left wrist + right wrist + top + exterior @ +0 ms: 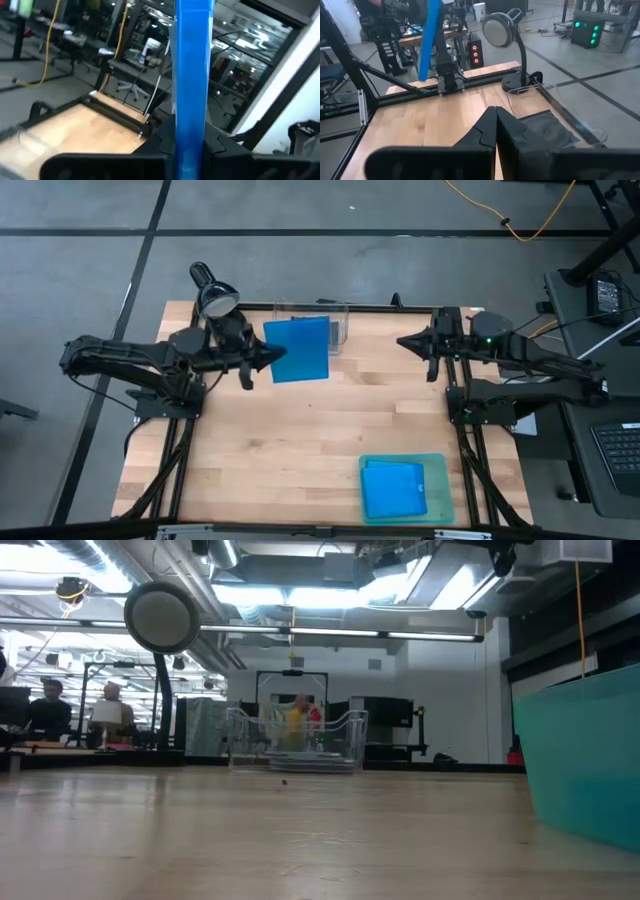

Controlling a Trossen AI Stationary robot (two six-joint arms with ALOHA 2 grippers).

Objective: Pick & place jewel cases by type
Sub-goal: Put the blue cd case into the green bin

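Observation:
My left gripper (pixel 268 360) is shut on a translucent blue jewel case (pixel 300 348), held in the air beside the clear bin (pixel 335 320) at the table's far middle. The case shows edge-on in the left wrist view (pixel 191 60) and as a narrow blue strip in the right wrist view (pixel 429 40). Two dark grey cases (pixel 547 131) lie flat in the bin. More blue cases (pixel 394 490) lie flat in the teal-green tray (pixel 440 480) at the near right. My right gripper (pixel 404 340) is shut and empty at the far right. My left gripper pinches the blue case between its two fingers at the edge nearest the table's left (pixel 189 142). The fingers come about level from the table's left. The case is lifted clear of the table and sticks out past the fingertips toward the right, its broad face turned to the high view.
A black desk lamp (pixel 213 295) stands at the far left corner, close behind my left arm. The bin also shows in the low view (pixel 295 740), as does the tray's wall (pixel 585 755). Bare wood (pixel 300 440) lies across the table's middle and near left.

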